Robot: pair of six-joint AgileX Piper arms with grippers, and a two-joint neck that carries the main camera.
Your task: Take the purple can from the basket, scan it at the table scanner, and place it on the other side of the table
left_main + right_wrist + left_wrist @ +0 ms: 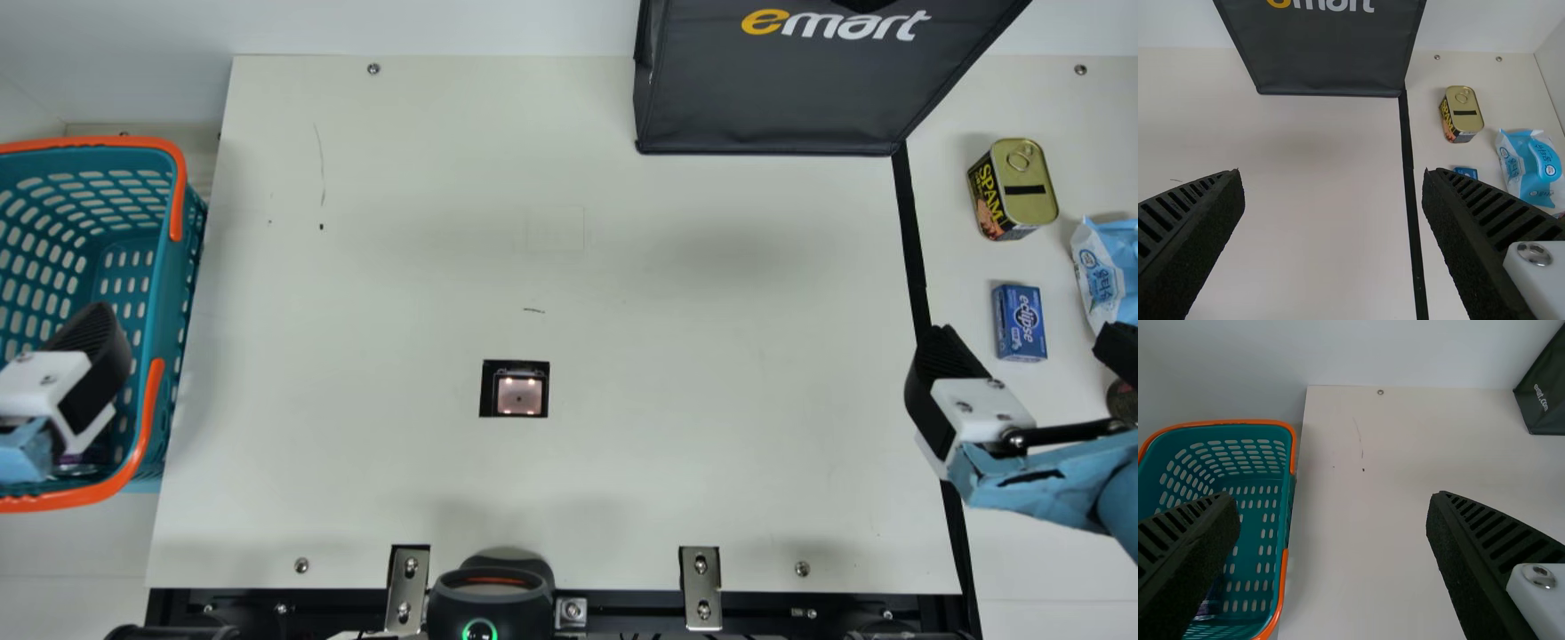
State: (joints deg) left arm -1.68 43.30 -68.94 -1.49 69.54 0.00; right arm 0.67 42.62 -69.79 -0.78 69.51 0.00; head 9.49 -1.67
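My left gripper (69,382) is above the basket (158,293) at the left of the main view. In the left wrist view, my left gripper (1333,510) stands open with nothing between its fingers. Low in the teal basket (1287,520) lies a dark purple can (1210,607), partly hidden behind one finger; a purple bit of the can (82,462) shows under the gripper in the main view. The scanner window (519,394) is set in the table. Over the table's right part my right gripper (1027,348) is open and empty; the right wrist view has this gripper (1331,183) too.
A black bag (773,89) stands at the back. Right of the black tape line (911,240) are a Spam can (1029,188), a small blue box (1020,322) and a blue-white pack (1107,267). A black device (491,600) sits at the front edge.
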